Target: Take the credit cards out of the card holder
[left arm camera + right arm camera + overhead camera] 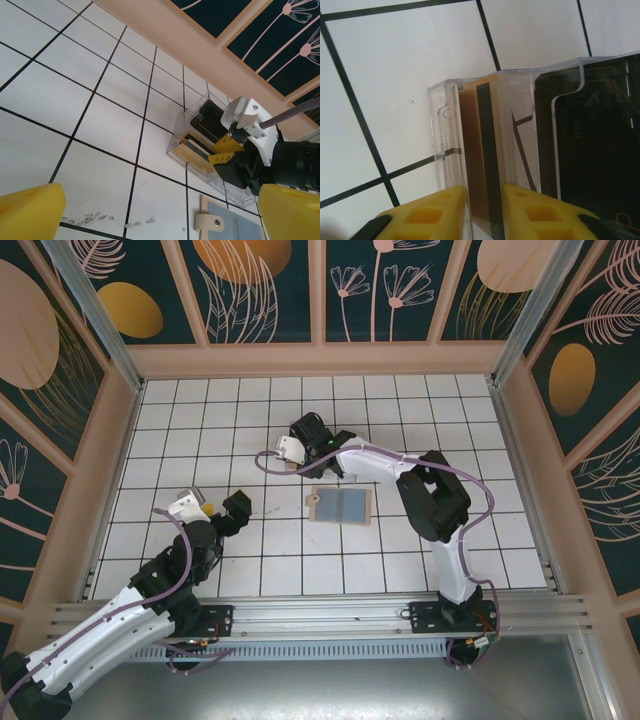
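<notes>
The card holder [340, 506] lies open on the tiles, blue-grey inside up, its tan strap [210, 223] at the left. My right gripper [300, 445] reaches down into a clear plastic tray [445, 125]. A tan credit card with a black stripe [480, 150] stands on edge in the tray's end slot. It sits between my right gripper's [484, 200] yellow fingers [227, 150], which are slightly open around it. A dark credit card [595, 150] stands in the neighbouring slot. My left gripper [222, 512] hovers wide open left of the card holder, holding nothing.
The clear tray [200, 145] sits just behind the card holder [235, 225], towards the back wall. Wooden walls [320, 360] close in the tiled floor on three sides. A few small crumbs [125, 222] lie on the tile near my left gripper [160, 220].
</notes>
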Motion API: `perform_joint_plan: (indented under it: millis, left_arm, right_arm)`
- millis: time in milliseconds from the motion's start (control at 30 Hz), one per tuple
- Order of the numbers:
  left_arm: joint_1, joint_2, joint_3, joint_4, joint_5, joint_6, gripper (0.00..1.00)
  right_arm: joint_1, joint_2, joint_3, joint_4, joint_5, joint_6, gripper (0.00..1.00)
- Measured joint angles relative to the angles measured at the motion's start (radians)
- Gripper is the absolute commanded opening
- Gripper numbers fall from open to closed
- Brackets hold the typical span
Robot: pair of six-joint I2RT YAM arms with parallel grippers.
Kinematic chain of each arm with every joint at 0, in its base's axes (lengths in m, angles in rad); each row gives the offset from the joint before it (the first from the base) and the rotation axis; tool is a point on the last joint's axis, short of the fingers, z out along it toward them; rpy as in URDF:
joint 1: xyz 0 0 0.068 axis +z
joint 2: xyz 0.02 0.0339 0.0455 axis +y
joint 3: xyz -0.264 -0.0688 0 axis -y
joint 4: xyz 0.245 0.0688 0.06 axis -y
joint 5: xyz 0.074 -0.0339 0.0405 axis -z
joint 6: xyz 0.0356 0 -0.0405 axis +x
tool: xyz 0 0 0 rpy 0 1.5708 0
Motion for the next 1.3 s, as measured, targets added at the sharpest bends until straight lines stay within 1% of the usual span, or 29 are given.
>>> perform_joint_plan:
  millis: [167,433,767,967,1133,1233,1300]
  left_arm:
    - [0.0,0.0,-0.002,0.0,0.0,0.0,0.99]
    - [0.0,0.0,-0.002,0.0,0.0,0.0,0.99]
    - [0.0,0.0,-0.005,0.0,0.003,0.0,0.99]
    - [0.0,0.001,-0.005,0.0,0.003,0.0,0.99]
    - [0.0,0.011,-0.005,0.0,0.003,0.0,0.99]
    - [0.0,0.054,-0.003,0.0,0.008,0.0,0.99]
    - [0.0,0.1,0.003,0.003,0.018,0.0,0.99]
  right_arm:
    - [0.001,-0.005,-0.026,0.033,0.034,0.009,0.34]
    - [0.001,-0.005,-0.037,0.075,0.103,0.016,0.34]
    - [0.001,-0.005,-0.045,0.105,0.151,0.031,0.34]
    - [0.001,-0.016,-0.056,0.114,0.156,0.049,0.35]
    - [0.001,-0.108,-0.126,0.134,0.119,0.096,0.36]
    - [-0.001,-0.226,-0.213,0.179,0.079,0.151,0.37]
    - [-0.005,-0.334,-0.299,0.225,0.048,0.203,0.37]
